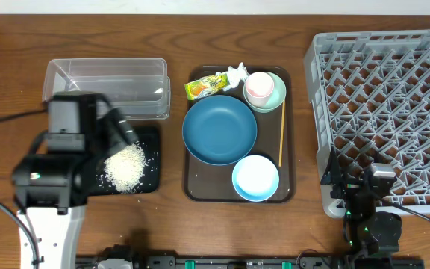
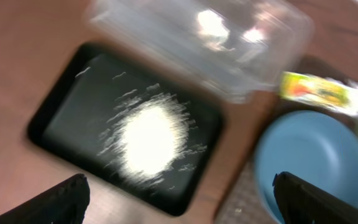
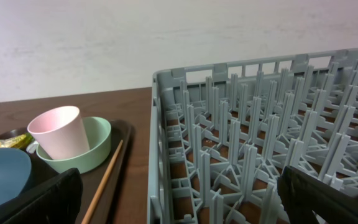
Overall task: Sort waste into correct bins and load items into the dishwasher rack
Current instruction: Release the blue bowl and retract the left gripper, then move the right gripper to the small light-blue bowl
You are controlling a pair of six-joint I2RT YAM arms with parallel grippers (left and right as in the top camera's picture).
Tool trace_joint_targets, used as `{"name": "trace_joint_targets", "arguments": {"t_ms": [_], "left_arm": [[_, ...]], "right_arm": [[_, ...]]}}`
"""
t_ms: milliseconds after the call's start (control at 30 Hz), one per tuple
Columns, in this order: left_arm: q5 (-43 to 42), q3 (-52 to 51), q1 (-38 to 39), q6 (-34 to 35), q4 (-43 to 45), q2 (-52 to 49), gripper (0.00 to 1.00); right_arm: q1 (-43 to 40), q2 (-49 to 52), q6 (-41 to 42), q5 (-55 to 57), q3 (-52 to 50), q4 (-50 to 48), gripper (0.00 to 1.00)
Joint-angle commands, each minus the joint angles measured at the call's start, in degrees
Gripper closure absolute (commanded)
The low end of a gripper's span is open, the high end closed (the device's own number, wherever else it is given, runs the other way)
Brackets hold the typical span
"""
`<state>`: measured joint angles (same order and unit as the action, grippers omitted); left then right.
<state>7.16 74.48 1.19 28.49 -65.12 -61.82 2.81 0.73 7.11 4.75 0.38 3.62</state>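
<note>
Overhead: one plate [image 1: 219,129], a light blue bowl [image 1: 255,178] and a mint bowl [image 1: 275,93], one cup [image 1: 258,87], chopstick [image 1: 281,134], wrapper [image 1: 207,86] and tissue [image 1: 237,72] sit on the brown tray [image 1: 194,183]. One rice heap [image 1: 125,166] lies in the black tray [image 1: 152,146] at 8 o'clock, with one clear tub [image 1: 107,78] at 10 and one rack [image 1: 387,112] at 3. The left gripper [image 2: 179,208] and the right gripper [image 3: 179,202] both gape wide, holding nothing.

rice heap [image 1: 125,168] in shallow tray [image 1: 151,142], table [image 1: 21,45] left; tub [image 1: 125,82] just behind it. serving tray [image 1: 200,183] centre: plate [image 1: 219,129] mid, wrapper [image 1: 209,86] behind, cup [image 1: 258,86] in bowl [image 1: 277,93] back-right, 2nd bowl [image 1: 255,178] front, chopstick [image 1: 281,134] by right edge. rack [image 1: 387,112] far right.
</note>
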Motion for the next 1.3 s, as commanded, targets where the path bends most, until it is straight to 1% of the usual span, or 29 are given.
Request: {"name": "trace_joint_targets", "arguments": {"t_ms": [0,100,167,467,500,567,633,667,733,767,900,933,1000,1067,1133,1200,1267], "left_arm": [[0.9,0.8,-6.3,3.1,-3.1,0.1,0.04],[0.9,0.8,-9.7,3.1,-4.8,0.0,0.04],[0.8,0.8,-10.6,3.1,-4.7,0.0,0.04],[0.9,0.8,-10.7,3.1,-4.7,0.0,0.03],[0.9,0.8,-10.7,3.1,-4.7,0.0,0.03],[0.9,0.8,-10.7,3.1,-4.7,0.0,0.03],[0.9,0.8,-10.7,3.1,-4.7,0.0,0.03],[0.9,0.8,-10.7,3.1,-4.7,0.0,0.03],[0.9,0.8,-10.7,3.1,-4.7,0.0,0.03],[0.9,0.8,-10.7,3.1,-4.7,0.0,0.03],[0.9,0.8,-10.7,3.1,-4.7,0.0,0.03],[0.9,0.8,-10.7,3.1,-4.7,0.0,0.03],[0.9,0.8,-10.7,3.1,-4.7,0.0,0.03],[0.8,0.8,-10.7,3.1,-4.7,0.0,0.03],[0.9,0.8,-10.7,3.1,-4.7,0.0,0.03],[0.9,0.8,-10.7,3.1,-4.7,0.0,0.03],[0.9,0.8,-10.7,3.1,-4.7,0.0,0.03]], "right_arm": [[0.5,-0.1,-0.3,0.6,-0.1,0.2,0.01],[0.5,-0.1,-0.3,0.6,-0.1,0.2,0.01],[0.5,-0.1,-0.3,0.6,-0.1,0.2,0.01],[0.5,-0.1,0.3,-0.6,-0.1,-0.2,0.01],[0.5,-0.1,2.4,-2.7,-0.1,-0.6,0.01],[0.5,-0.1,10.3,-12.2,-0.1,-0.6,0.01],[0.5,-0.1,22.4,-26.9,-0.1,-1.1,0.01],[0.5,-0.1,30.4,-37.3,-0.1,-1.3,0.01],[0.5,-0.1,41.9,-52.9,-0.1,-1.2,0.01],[0.5,-0.1,45.0,-54.0,-0.1,-1.8,0.01],[0.6,-0.1,61.7,-55.7,-0.1,-0.6,0.01],[0.6,-0.1,64.5,-55.7,-0.1,-0.9,0.01],[0.6,-0.1,65.5,-55.6,-0.1,-4.1,0.01],[0.6,-0.1,65.6,-55.6,-0.1,-9.7,0.01],[0.6,-0.1,67.8,-55.6,0.1,-14.3,0.01],[0.6,0.0,69.8,-55.2,0.9,-15.8,0.01],[0.6,0.5,69.4,-55.2,2.6,-15.1,0.01]]}}
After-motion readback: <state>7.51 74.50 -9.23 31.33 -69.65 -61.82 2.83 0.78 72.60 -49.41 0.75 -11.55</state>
